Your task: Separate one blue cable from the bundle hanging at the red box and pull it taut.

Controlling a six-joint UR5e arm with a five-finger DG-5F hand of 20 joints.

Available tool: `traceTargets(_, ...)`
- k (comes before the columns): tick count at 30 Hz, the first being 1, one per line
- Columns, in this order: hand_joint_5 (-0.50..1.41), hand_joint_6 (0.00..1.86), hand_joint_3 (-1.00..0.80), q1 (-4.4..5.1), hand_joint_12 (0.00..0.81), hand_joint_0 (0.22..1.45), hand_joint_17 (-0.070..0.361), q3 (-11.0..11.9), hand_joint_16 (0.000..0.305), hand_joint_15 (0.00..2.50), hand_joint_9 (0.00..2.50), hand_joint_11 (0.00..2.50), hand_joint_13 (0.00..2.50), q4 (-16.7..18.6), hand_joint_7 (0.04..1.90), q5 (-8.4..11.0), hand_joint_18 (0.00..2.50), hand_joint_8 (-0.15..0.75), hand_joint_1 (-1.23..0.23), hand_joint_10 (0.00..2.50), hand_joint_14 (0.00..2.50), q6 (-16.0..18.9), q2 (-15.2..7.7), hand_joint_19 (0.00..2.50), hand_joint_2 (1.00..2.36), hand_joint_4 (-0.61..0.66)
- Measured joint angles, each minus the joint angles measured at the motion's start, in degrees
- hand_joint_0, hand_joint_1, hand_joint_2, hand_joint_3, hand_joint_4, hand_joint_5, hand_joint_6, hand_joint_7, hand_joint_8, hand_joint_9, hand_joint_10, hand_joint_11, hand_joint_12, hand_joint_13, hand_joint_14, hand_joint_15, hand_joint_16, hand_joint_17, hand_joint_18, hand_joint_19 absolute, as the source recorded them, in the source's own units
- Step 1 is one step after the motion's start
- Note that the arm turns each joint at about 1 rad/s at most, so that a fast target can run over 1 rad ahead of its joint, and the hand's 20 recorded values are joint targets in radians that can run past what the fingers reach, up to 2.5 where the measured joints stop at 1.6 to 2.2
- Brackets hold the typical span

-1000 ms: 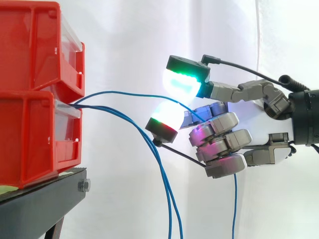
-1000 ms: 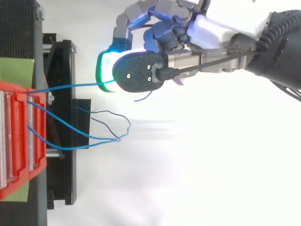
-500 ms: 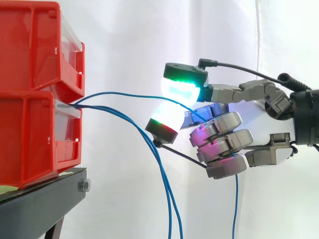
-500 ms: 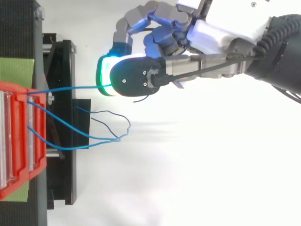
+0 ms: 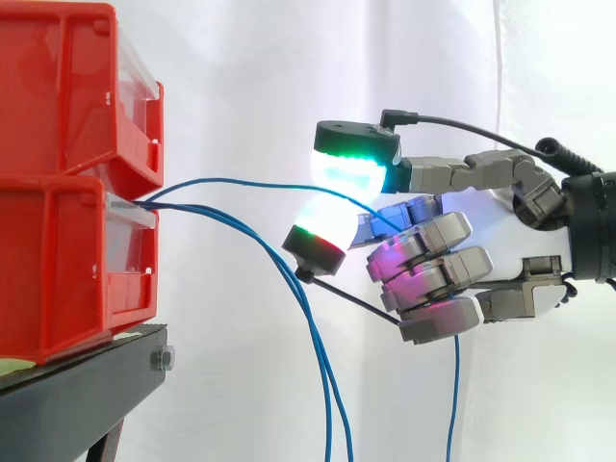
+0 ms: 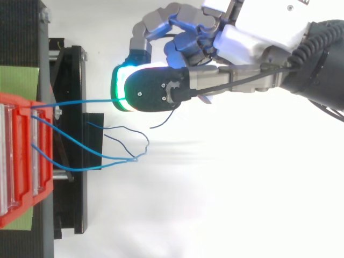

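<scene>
**Hand has one blue wire, the rest hang loose**

Biggest thing first: a white curtain (image 5: pixel 241 77) hangs behind the hand as the backdrop. Out past the fingertips sit two stacked red bins (image 5: pixel 67 183), on a black stand (image 5: pixel 77 385) that sits lower than the hand.

The hand (image 5: pixel 476 217) reaches in level toward the bins. Its lower fingers are curled into a tight stack, with a magenta glow between them. Two glowing pads (image 5: pixel 351 168) stick out ahead of them, one above the other with no visible gap between.

The blue cable (image 5: pixel 250 181) leaves the lower bin and arcs across to the hand. It passes between the two pads, disappears behind the curled fingers, and comes out underneath, dangling straight down. So the fingers are closed around it. It still has a gentle bow in it, so it's not tight.

The other blue cables (image 5: pixel 313 327) leave the same bin and droop down below the pads, clear of the hand. From above they (image 6: pixel 80 161) loop off to one side of it.
</scene>
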Motion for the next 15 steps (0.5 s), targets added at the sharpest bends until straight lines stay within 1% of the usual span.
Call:
traceTargets(4,-0.19,0.98,-0.04,0.09,0.360,0.64,0.101,0.0,0.045,1.12,0.77,1.06,0.86,0.1,1.08,0.03,1.23,0.354,-0.68,1.74,2.50,0.3,0.0,1.52,1.02,0.03)
traceTargets(9,-0.18,0.98,-0.02,0.17,0.368,0.65,0.104,0.0,0.046,1.09,0.78,1.04,0.87,0.2,1.11,-0.19,1.24,0.362,-0.68,1.76,2.50,0.5,0.0,1.52,1.02,0.00)
traceTargets(11,-0.17,0.97,0.02,0.20,0.364,0.66,0.106,0.0,0.047,1.06,0.80,1.03,0.89,0.5,1.17,-0.25,1.28,0.368,-0.69,1.76,2.50,0.5,0.0,1.51,1.01,-0.05)
traceTargets(15,-0.16,0.97,0.05,0.32,0.371,0.68,0.107,0.0,0.047,1.09,0.83,1.05,0.90,1.8,1.24,-0.37,1.28,0.365,-0.70,1.73,2.50,0.3,0.0,1.52,1.01,-0.09)
